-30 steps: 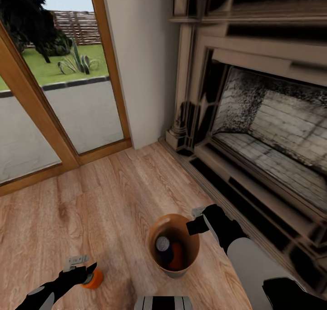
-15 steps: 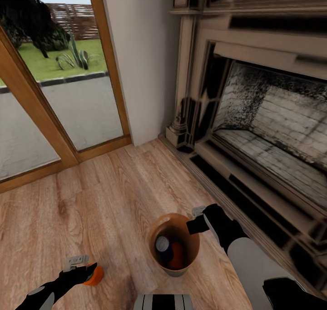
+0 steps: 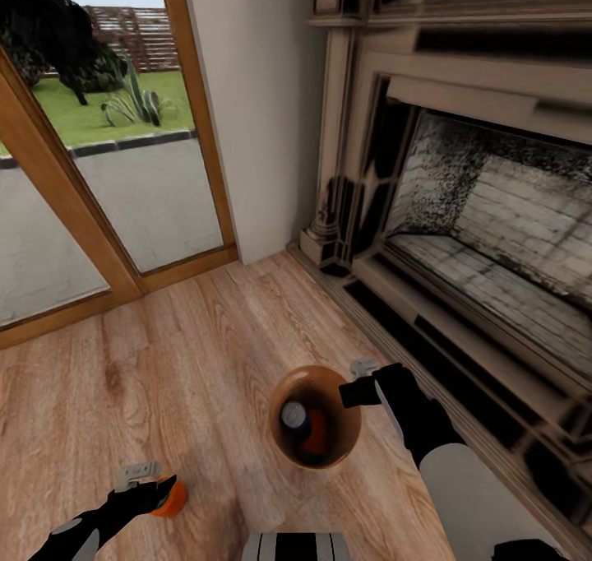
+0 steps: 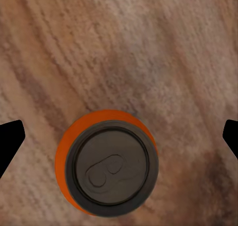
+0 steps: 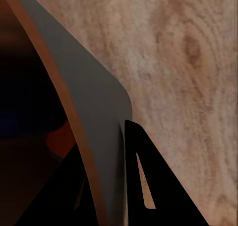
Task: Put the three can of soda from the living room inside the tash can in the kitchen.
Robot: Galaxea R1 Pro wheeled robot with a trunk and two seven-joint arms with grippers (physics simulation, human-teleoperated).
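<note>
While your right gripper (image 3: 359,382) clamps the trash can (image 3: 315,417) rim, two cans ride inside; tilt risks spilling them; left gripper (image 3: 152,483) spread around the orange can (image 4: 106,169).

Black forearms (image 3: 411,417), pale grey upper sleeves — black jaws

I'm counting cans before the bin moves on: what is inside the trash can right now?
Inside the trash can lie a dark blue can with its grey top showing and an orange can beside it. The bin's dark inside hides their lower parts and the bottom.
</note>
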